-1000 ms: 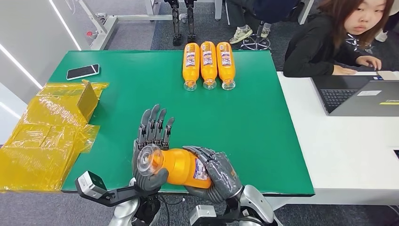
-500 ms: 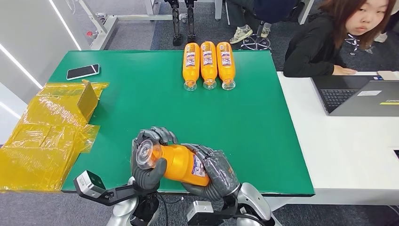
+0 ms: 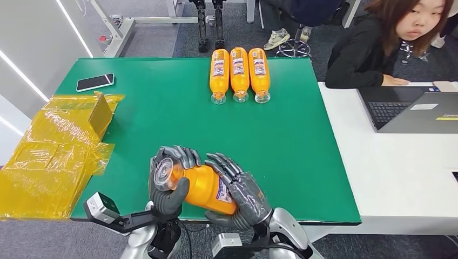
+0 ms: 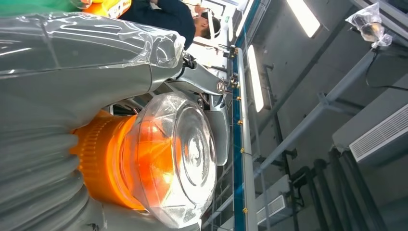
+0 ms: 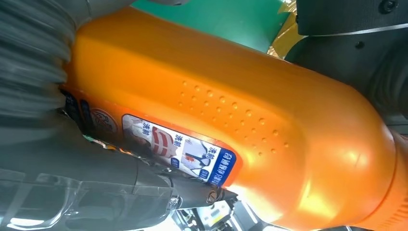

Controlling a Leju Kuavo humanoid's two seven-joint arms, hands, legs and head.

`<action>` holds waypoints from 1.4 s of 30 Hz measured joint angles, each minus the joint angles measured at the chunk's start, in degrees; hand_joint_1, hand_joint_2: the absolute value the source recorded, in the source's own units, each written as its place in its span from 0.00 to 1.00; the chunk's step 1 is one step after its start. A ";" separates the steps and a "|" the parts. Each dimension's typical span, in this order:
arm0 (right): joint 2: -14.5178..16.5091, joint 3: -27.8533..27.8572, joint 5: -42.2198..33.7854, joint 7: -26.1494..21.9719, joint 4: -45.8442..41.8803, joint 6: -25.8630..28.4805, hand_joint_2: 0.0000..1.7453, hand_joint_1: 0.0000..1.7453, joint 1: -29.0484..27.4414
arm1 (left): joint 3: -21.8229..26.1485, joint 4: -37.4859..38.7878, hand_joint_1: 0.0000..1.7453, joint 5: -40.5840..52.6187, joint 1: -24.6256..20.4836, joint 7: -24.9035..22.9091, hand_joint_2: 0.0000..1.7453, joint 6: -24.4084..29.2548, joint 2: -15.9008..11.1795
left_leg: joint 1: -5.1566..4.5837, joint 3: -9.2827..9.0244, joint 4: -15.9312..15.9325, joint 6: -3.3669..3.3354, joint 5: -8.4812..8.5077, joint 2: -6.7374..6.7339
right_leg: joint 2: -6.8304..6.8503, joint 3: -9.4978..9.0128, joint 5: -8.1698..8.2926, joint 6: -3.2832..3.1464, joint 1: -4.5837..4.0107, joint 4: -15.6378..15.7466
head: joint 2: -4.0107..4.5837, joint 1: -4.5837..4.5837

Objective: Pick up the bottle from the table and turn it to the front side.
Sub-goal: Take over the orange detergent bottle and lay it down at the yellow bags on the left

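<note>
We've got the bottle (image 3: 202, 186) off the bench, left robot hand (image 3: 168, 181) wrapped round its cap end, right robot hand (image 3: 240, 194) cupping underneath, fingers spread; any looser and it could roll out.

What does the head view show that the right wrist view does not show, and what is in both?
Only the head view shows the three bottles lying side by side at the far edge of the green table, the phone, the yellow wrapping, the laptop, a seated person, and the left hand gripping the held bottle's clear cap end. Only the right wrist view shows the raised dots on the bottle's body. Both show the orange bottle and the right hand letting go of it.
</note>
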State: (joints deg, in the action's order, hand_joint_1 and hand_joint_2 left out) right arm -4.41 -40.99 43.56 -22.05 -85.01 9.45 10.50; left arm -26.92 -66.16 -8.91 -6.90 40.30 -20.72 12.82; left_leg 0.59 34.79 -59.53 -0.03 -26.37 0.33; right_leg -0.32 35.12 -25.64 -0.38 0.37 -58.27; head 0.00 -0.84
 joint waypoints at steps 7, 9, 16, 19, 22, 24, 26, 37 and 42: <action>0.26 -0.23 -1.52 -0.55 0.33 1.48 1.00 0.00 0.52 | 0.04 0.00 1.00 0.07 -0.15 0.00 1.00 1.82 -0.25 | 0.00 0.00 0.00 0.00 0.00 0.01 | 0.00 0.00 0.00 0.00 0.00 0.00 | 0.00 0.00; 0.51 -0.34 -1.79 -0.72 0.32 2.05 1.00 0.00 0.59 | 0.20 0.00 1.00 1.48 -0.41 0.00 1.00 4.07 -0.32 | 0.00 0.00 0.00 0.00 0.00 0.00 | 0.00 0.00 0.00 0.00 0.00 0.00 | 0.00 0.00; 1.17 -0.74 -2.42 -1.50 0.42 2.74 1.00 0.00 1.15 | 2.51 0.09 1.00 5.38 -2.15 0.00 1.00 9.61 -0.97 | 0.01 0.00 0.00 0.00 0.01 -0.01 | -0.01 0.01 0.01 -0.01 0.00 -0.02 | 0.00 -0.01; 1.18 -1.42 -3.38 -2.92 0.89 3.14 1.00 0.00 1.68 | 5.77 0.09 1.00 8.16 -4.10 0.00 1.00 14.69 -1.76 | 0.01 -0.01 0.00 0.03 0.04 -0.04 | -0.03 0.02 0.02 -0.02 -0.01 -0.04 | 0.00 0.00; 1.09 -2.21 -5.23 -3.99 1.24 3.33 1.00 0.00 2.57 | 10.33 0.07 1.00 10.07 -7.36 0.00 1.00 18.28 -3.46 | 0.03 -0.01 0.00 0.11 0.11 -0.02 | -0.02 0.04 0.04 -0.06 -0.01 -0.09 | 0.00 0.00; 0.90 -2.78 -6.59 -4.44 1.27 3.32 1.00 0.00 3.36 | 12.83 0.05 1.00 11.84 -9.81 0.00 1.00 21.46 -4.79 | 0.04 -0.01 0.00 0.14 0.14 -0.03 | -0.03 0.05 0.06 -0.08 -0.01 -0.12 | 0.00 0.01; 0.68 -3.29 -7.39 -4.75 1.36 3.31 1.00 0.00 4.14 | 14.52 0.04 1.00 13.88 -11.97 0.00 1.00 24.59 -6.15 | 0.04 -0.01 0.00 0.14 0.16 -0.02 | -0.02 0.06 0.06 -0.09 -0.02 -0.14 | 0.00 0.00; -0.27 -5.77 -10.91 -5.69 2.95 3.69 1.00 0.00 7.81 | 11.06 8.92 1.00 45.35 -24.34 -1.87 1.00 48.94 -13.26 | 0.02 0.01 -0.01 0.12 0.20 0.00 | -0.02 0.09 0.10 -0.10 -0.01 -0.13 | 0.00 0.00; -0.72 -5.87 -11.30 -5.64 3.27 4.58 1.00 0.00 7.85 | 6.09 20.92 0.99 64.57 -29.90 -9.99 1.00 54.35 -14.67 | 0.01 0.00 -0.03 0.12 0.20 -0.05 | -0.06 0.10 0.11 -0.11 0.00 -0.12 | 0.00 -0.01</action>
State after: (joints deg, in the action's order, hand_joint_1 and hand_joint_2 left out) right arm -5.13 -46.87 32.25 -27.70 -81.74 14.03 18.35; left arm -20.83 -45.24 55.67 -36.80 30.32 33.63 -1.84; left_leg 0.61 34.79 -59.56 0.10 -26.18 0.28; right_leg -0.38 35.22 -25.53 -0.49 0.37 -58.39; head 0.00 -0.84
